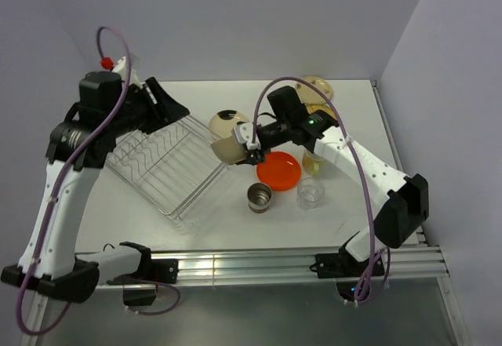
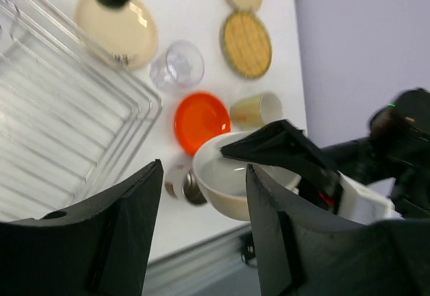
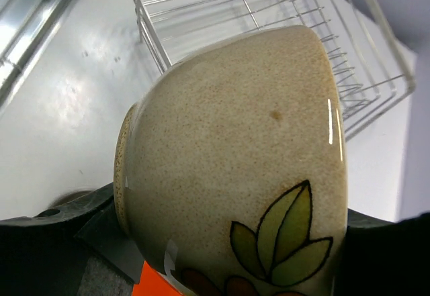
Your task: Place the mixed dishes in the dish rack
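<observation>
- Nearest, a small round metal cup (image 1: 260, 197) and a clear drinking glass (image 1: 311, 193) stand upright on the white table (image 1: 133, 213).
- Behind them lies a round orange plate (image 1: 279, 170).
- The right gripper (image 1: 249, 151) pinches a cream speckled bowl with a painted leaf (image 1: 226, 150), tipped sideways just beside the silver wire dish rack (image 1: 169, 169).
- The left gripper (image 2: 201, 188) hangs spread and empty over the rack.
- Farther back, a cream oval plate (image 2: 117, 27) bears dark print, unreadable.

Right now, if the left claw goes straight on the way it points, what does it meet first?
Probably the bowl held by the right claw, framed between the left claw fingers; depth is unclear.
</observation>
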You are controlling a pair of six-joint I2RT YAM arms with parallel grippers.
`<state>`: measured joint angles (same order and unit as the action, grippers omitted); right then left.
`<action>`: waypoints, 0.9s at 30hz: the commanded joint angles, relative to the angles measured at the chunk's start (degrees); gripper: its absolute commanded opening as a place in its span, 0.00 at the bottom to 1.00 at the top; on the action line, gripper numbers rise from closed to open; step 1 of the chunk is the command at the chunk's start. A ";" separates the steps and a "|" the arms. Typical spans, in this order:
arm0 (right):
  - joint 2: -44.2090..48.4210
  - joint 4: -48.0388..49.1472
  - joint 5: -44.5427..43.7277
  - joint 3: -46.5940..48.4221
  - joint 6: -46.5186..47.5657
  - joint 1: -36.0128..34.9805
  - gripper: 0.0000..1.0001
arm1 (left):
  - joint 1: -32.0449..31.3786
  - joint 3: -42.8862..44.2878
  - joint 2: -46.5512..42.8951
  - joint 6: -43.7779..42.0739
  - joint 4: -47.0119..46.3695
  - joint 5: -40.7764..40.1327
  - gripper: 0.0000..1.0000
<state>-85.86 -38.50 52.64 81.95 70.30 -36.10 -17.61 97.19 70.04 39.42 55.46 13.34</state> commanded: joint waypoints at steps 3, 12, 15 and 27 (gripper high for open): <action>-5.44 20.60 6.68 3.65 -31.19 -0.02 0.49 | 0.12 -9.89 -11.49 -1.98 -10.62 -6.31 0.59; -23.72 38.15 6.16 17.51 -74.55 -4.06 0.49 | 0.12 -26.07 -28.36 -1.19 -18.46 -10.79 0.60; -30.57 41.13 7.47 23.75 -85.28 -6.35 0.49 | 0.12 -28.36 -32.05 -0.92 -19.69 -12.98 0.62; -47.63 69.44 13.36 25.54 -128.92 -13.29 0.50 | 0.03 -32.32 -41.46 1.18 -16.53 -21.78 0.67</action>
<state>-133.23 17.89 62.22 104.66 -44.47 -47.92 -17.61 65.65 30.61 39.53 39.33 -4.47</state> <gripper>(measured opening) 0.678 0.665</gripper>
